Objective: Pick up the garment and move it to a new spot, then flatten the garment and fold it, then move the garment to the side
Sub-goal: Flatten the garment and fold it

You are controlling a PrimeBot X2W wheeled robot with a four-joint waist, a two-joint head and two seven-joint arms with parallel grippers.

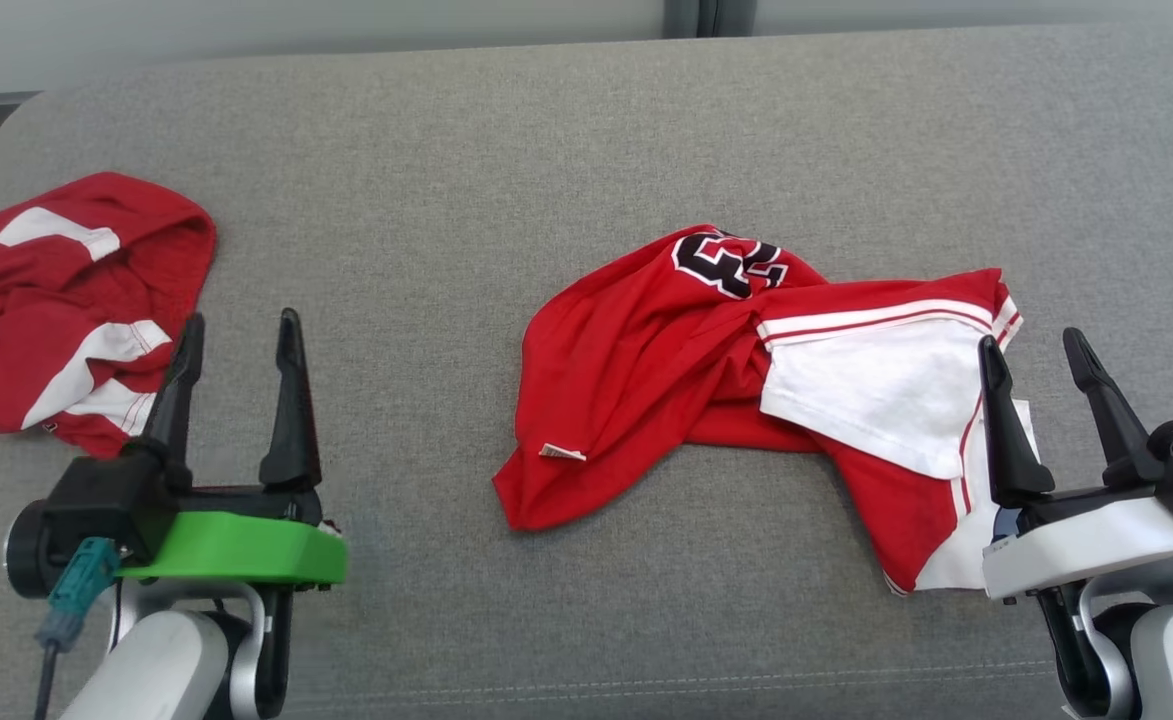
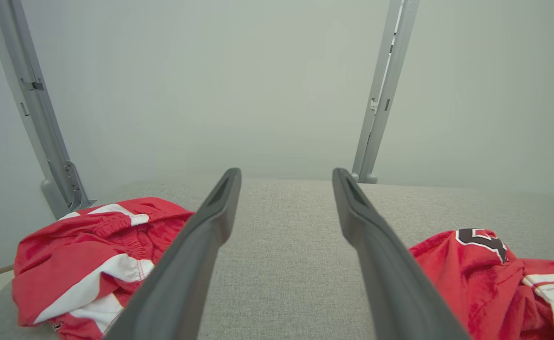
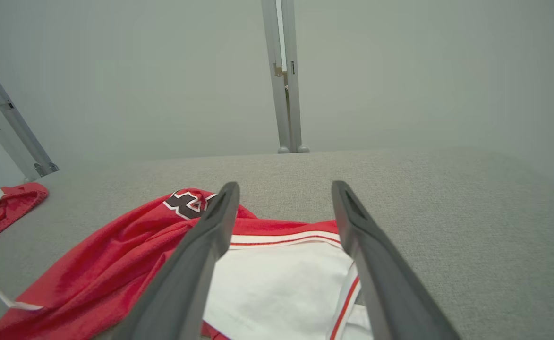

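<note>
Both hands wait at the near edge of the desk [image 1: 546, 130], fingers apart and holding nothing: the left hand [image 1: 240, 320] over bare grey cloth, the right hand [image 1: 1032, 342] over the white panel of the garment [image 1: 646, 370]. This red jersey lies crumpled and twisted near the middle. Farther left lies a second red-and-white heap [image 1: 56, 290]. I judge that flattening, folding and putting aside are not yet done; whether the first move is done, I cannot tell.
</note>
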